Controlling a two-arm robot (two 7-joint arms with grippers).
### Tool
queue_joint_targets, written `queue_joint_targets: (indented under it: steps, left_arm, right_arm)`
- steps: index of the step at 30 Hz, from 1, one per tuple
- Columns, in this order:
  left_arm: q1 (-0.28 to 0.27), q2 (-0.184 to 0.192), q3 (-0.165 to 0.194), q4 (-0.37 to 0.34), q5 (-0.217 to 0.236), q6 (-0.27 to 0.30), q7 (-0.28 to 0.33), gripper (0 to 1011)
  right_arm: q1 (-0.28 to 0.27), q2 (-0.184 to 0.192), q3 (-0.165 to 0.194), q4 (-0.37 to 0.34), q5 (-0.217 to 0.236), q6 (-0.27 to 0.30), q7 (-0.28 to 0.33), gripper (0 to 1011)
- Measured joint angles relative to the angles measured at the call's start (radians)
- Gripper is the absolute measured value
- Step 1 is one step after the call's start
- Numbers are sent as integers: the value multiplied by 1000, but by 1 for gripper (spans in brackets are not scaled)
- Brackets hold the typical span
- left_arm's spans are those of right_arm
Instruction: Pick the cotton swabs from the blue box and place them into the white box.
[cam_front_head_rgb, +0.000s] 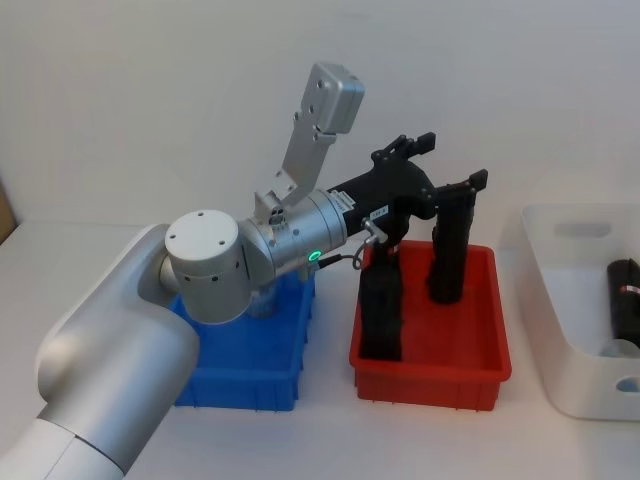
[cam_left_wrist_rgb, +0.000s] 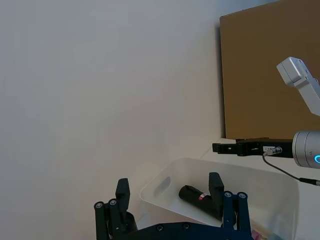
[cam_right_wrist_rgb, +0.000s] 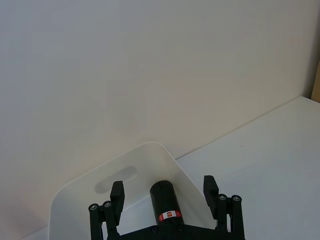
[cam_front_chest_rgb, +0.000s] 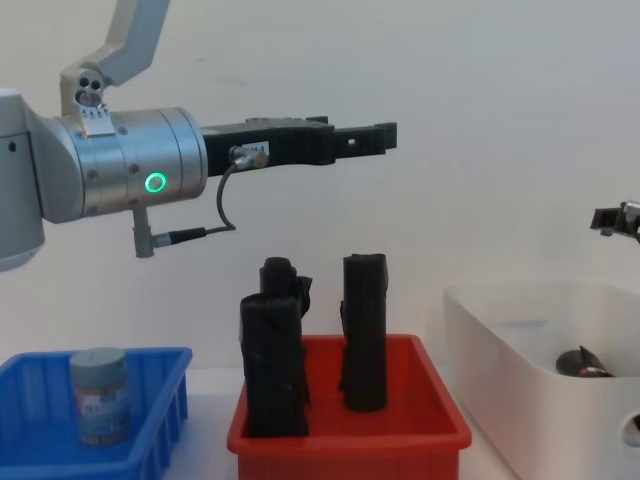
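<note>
Left gripper jaws open and empty: its wrist view shows both fingers spread with nothing between. It hangs high above the red bin, arm reaching across from over the blue box. Right gripper jaws also open and empty, fingers apart, positioned at the white box side; just its tip shows at the chest view's right edge above that box.

Progress: 1 jar of cotton swabs stands upright in the blue box, grey-blue lid up, untouched. Head view hides most of the blue box behind the left arm, so can't tell if more jars are in there. White box holds 1 black roll lying on its side; a pale rounded shape low in the box near the head view's edge might be a jar, too cut off to tell. 3 black rolls stand in the red bin, not task items.

Judgement: at least 1 swab jar left to move. Neither gripper is near it, so the next pick hasn't started; left arm looks best placed to go down for it.
</note>
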Motion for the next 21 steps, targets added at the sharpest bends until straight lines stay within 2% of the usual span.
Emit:
queue_joint_targets:
  steps: [15, 21]
  left_arm:
    - [0, 0, 0, 0, 0, 0, 0, 1004]
    - [0, 0, 0, 0, 0, 0, 0, 1004]
  right_arm:
    - [2, 1, 3, -3, 5, 3, 1, 1001]
    - [-5, -1, -1, -12, -2, -15, 23, 1002]
